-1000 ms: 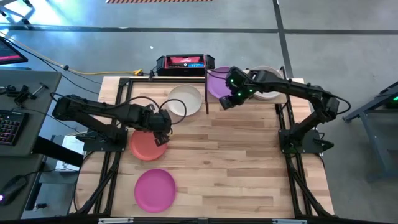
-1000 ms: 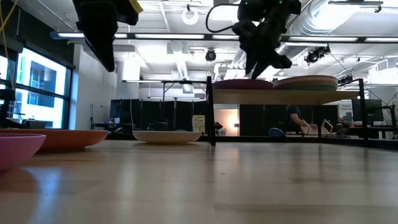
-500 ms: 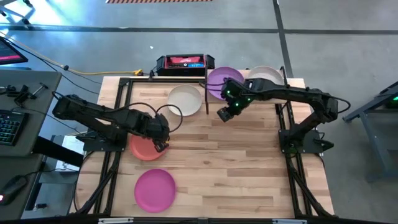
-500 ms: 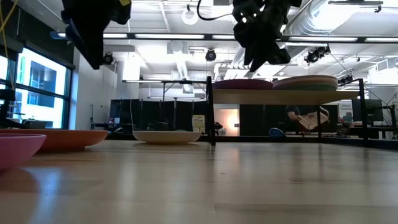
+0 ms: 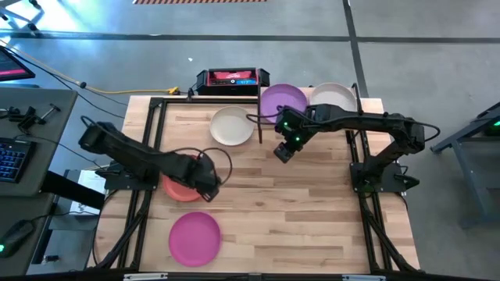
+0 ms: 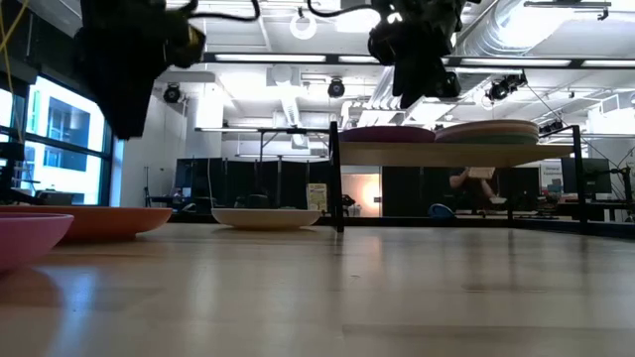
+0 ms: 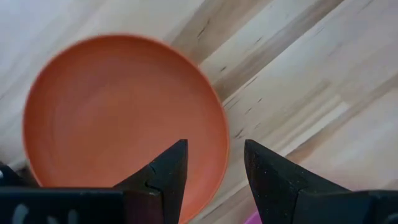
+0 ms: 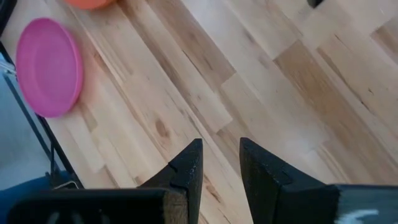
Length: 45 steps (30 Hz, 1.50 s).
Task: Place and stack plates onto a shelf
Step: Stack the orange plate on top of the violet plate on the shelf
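Note:
A coral red plate (image 5: 178, 190) lies flat on the table at the left, and my left gripper (image 5: 206, 178) hovers open above its right rim (image 7: 214, 118), touching nothing. Nearer the front lies a magenta plate (image 5: 195, 238), and a cream plate (image 5: 232, 125) sits at the far middle. On the shelf (image 6: 456, 156) rest a purple plate (image 5: 283, 100) and a white stack (image 5: 333, 95). My right gripper (image 5: 283, 151) hangs open and empty over bare tabletop (image 8: 221, 155), just in front of the shelf.
The shelf's black post (image 6: 335, 178) stands between the cream plate and the shelf. A black and red device (image 5: 228, 79) sits at the far edge. The wooden tabletop (image 5: 312, 211) is bare at the middle and right. A person (image 6: 474, 188) shows far behind.
My left gripper has come down and toward the near edge, rolling its wrist, and now hangs over the coral plate's right rim. My right gripper has drawn back from the purple plate on the shelf toward the near edge. No plate has moved.

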Motion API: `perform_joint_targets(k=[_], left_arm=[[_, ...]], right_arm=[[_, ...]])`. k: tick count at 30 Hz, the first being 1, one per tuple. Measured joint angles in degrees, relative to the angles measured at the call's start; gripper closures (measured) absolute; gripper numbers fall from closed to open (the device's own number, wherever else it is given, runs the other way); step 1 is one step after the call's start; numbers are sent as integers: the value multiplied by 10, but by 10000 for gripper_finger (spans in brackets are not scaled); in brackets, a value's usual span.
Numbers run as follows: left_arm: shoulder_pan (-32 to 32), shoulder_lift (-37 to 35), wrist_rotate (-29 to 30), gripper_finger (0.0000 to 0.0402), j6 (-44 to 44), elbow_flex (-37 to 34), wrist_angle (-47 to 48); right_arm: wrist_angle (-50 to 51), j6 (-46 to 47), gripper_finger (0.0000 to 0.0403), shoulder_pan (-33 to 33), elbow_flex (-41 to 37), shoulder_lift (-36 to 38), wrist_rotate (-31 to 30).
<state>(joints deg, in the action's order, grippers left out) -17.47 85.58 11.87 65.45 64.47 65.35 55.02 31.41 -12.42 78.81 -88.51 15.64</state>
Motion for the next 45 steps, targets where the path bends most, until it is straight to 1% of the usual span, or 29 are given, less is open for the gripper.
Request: perform_joint_targets(k=[5,8,15,20,31,36,45], left_arm=[[-4,58,-26,255,31,0,-6],[-7,87,-31,255,43,0,-20],[-10,145,-63,255,47,0,-62],[-10,172,-64,255,64,0,-61],[-9,218,-56,257,60,0,-60],[-10,217,-56,289,59,0,-60],[-13,213,-68,389,-3,2,-57]], right_arm=[[0,-21,320,8,0,0,0],[0,-33,320,10,0,0,0],[1,-45,320,13,0,0,0],[1,-47,320,13,0,0,0],[2,-49,320,13,0,0,0],[2,-55,320,13,0,0,0],[2,-60,320,13,0,0,-6]])
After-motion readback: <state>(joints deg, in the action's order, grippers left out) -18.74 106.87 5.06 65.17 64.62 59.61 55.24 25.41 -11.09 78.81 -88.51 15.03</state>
